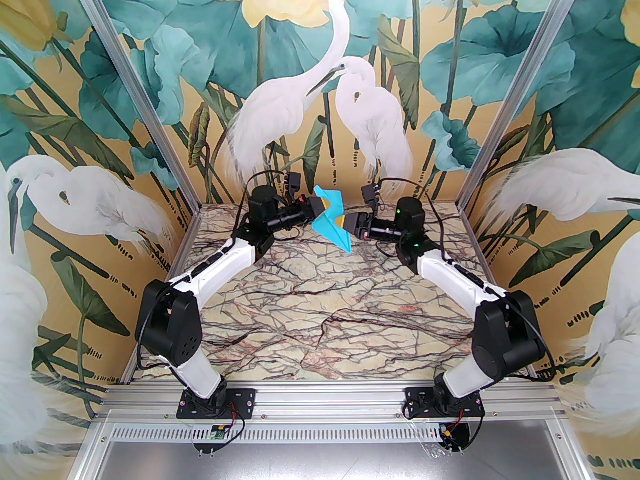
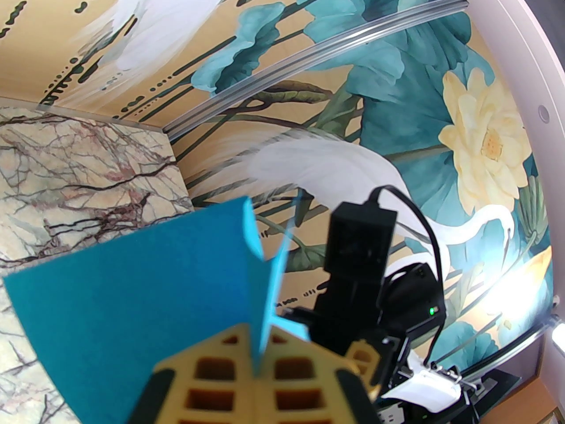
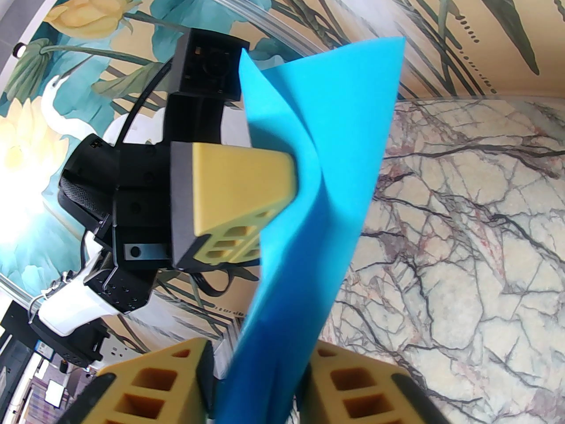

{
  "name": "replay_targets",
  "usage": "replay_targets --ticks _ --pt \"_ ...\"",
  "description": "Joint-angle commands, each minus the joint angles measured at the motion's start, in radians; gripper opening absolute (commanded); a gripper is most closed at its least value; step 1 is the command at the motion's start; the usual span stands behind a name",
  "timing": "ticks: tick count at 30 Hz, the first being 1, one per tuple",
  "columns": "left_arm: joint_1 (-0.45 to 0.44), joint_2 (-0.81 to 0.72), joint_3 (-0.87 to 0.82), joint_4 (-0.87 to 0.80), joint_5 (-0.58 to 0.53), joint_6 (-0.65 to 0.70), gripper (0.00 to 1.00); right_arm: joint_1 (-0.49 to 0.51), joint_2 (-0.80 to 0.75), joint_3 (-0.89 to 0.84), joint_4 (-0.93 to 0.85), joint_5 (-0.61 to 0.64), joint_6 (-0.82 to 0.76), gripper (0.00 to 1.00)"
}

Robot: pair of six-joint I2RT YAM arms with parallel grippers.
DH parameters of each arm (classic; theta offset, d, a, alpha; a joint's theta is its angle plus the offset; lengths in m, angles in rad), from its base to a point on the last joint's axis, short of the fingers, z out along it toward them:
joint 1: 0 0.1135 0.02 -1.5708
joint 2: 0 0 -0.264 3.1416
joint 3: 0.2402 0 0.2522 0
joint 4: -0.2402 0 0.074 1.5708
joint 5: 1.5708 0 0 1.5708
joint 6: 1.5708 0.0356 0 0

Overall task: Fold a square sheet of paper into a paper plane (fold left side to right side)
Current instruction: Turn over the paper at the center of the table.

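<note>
Both arms reach to the far middle of the marbled table (image 1: pixel 320 318), and their grippers meet there with the paper plane (image 1: pixel 327 227) raised between them, off the surface. From above, the turquoise paper hangs slantwise, its pointed tip down and toward the right arm and its broader end up against the painted back wall (image 1: pixel 280 68).

The left gripper (image 1: pixel 325 203) comes in from the left. In its wrist view the two yellow fingers (image 2: pixel 212 369) stand pressed close together with the centre crease of the paper caught between them, and a broad wing (image 2: pixel 132 289) spreads to the left.

The right gripper (image 1: pixel 348 223) comes in from the right, lower on the paper. In its wrist view the fingers (image 3: pixel 353 382) stand a little apart with the blurred blue sheet passing between them; whether they pinch it cannot be told. Beyond, the left gripper's yellow finger (image 3: pixel 238 179) lies flat against the paper's side
</note>
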Motion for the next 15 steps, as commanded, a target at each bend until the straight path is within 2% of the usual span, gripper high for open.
replay_targets --ticks 1,5,9,12,15 --pt "0.001 -0.035 -0.013 0.016 0.012 0.007 0.32 0.007 0.007 0.044 -0.102 0.029 -0.059 0.22" --pt "0.017 -0.078 -0.016 -0.084 -0.039 0.088 0.62 0.005 -0.018 0.075 -0.288 0.095 -0.164 0.11" --pt "0.09 -0.163 -0.069 -0.146 -0.092 0.124 0.79 0.007 -0.051 0.13 -0.562 0.225 -0.333 0.06" --pt "0.163 -0.25 -0.121 -0.213 -0.137 0.16 0.85 0.035 -0.074 0.198 -0.804 0.421 -0.482 0.06" --pt "0.207 -0.34 -0.152 -0.333 -0.226 0.243 0.88 0.114 -0.06 0.285 -1.033 0.742 -0.621 0.05"
